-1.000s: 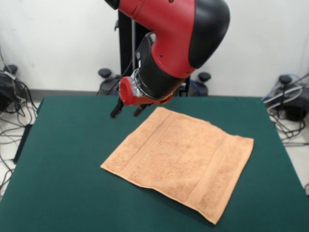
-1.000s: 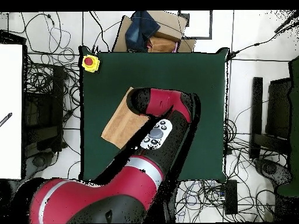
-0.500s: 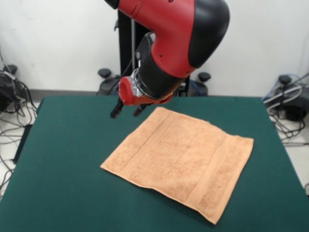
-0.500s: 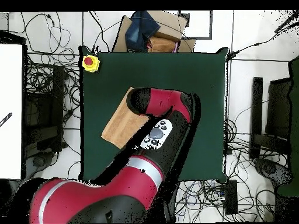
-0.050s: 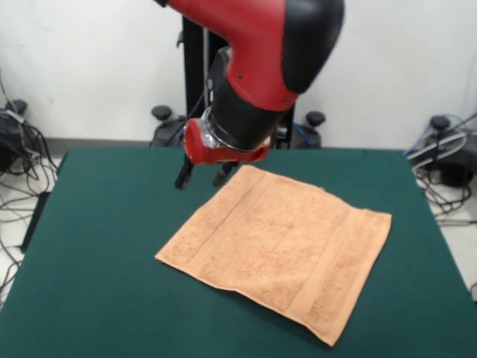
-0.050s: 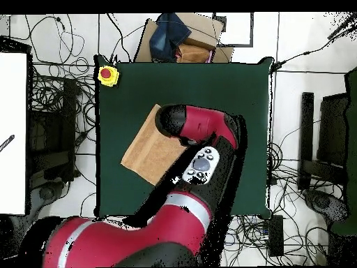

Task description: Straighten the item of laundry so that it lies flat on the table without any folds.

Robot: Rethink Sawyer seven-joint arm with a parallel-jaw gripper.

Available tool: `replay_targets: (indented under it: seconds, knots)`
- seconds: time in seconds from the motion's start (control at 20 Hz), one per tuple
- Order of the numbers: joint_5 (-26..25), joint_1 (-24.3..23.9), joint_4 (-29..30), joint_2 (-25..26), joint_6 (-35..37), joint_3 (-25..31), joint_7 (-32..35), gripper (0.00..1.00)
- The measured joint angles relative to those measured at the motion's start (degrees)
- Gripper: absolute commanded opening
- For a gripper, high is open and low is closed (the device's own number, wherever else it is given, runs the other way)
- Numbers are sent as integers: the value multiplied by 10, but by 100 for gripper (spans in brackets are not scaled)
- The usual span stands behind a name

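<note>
On the table [image 5: 97, 246], dark green top, the towel [image 5: 279, 250] lies spread near centre, closer to the front-view right half; bare felt shows on all sides, so no edge overhangs. Overhead, the arm [image 6: 199, 129] covers most of it; only the part toward the table's left edge shows [image 6: 150, 150].

Arm, red and black, comes down over the table's far side. Gripper [image 5: 201, 177] hangs just beside the towel's far corner, above the felt, not touching cloth. Two dark fingers [image 5: 182, 177] stand apart with nothing between them: spread, empty.

Towel state, as judged: approx. flat, single layer, no fold-over seen. Slight lift or ripple poss. along the far-right hem and at the near hem; too faint to confirm.

Step in hand, as judged: final check / retreat, or a small corner tug.
- If tugging: pinch hem only at the far corner, pull outward along the diagonal, keep low so cloth slides and does not lift.
- Short pull only; a long one drags the whole towel rather than tensioning it.
- Release before rising, else the corner flips back.
- If no tug is needed: rise straight up, clear of the cloth.

Orientation: towel sits rotated to the table edges, diamond-wise; corners point to the far side, front-view left, near edge and right. Roughly square, so long axis weak. Woven bands run from far-right to near-left.
</note>
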Motion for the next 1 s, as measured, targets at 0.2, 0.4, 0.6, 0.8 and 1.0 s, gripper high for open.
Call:
replay_targets:
  seconds: [0.2,0.4,0.6,0.8,1.0]
  knots:
    - [2,-59,58,-48,-119,70,0,100]
    - [2,-96,95,-70,-211,108,0,100]
    - [2,-111,119,-82,-259,131,0,100]
    - [2,-107,127,-87,-260,141,0,100]
    - [2,-101,128,-88,-260,152,0,100]
